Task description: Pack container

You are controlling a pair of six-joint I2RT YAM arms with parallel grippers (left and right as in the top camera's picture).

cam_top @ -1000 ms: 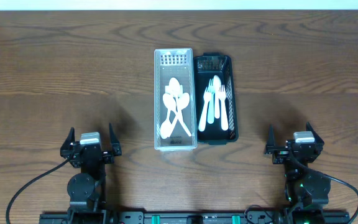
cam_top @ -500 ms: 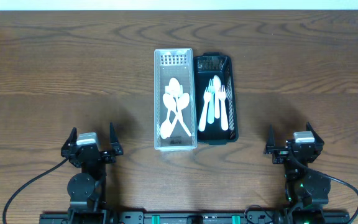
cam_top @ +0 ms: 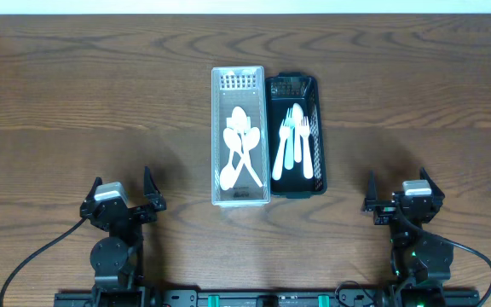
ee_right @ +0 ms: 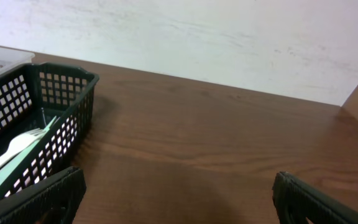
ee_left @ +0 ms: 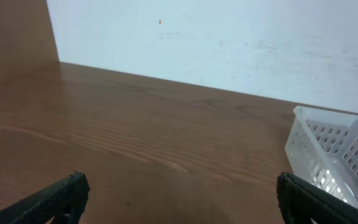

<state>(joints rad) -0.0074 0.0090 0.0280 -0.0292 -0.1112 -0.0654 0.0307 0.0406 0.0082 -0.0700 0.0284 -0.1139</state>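
A clear white basket (cam_top: 239,78) holding white plastic spoons (cam_top: 240,147) stands at the table's middle, touching a dark green basket (cam_top: 315,128) with white forks (cam_top: 293,141) on its right. My left gripper (cam_top: 123,194) is open and empty near the front left, turned slightly; the white basket's corner shows in its wrist view (ee_left: 340,149). My right gripper (cam_top: 402,192) is open and empty near the front right; the green basket (ee_right: 48,109) with a fork (ee_right: 14,149) shows at the left of its wrist view.
The wooden table (cam_top: 75,94) stretches bare to both sides of the baskets. A white wall (ee_left: 229,37) runs behind the far edge.
My left gripper has rotated slightly counter-clockwise. The right gripper and both baskets have not moved.
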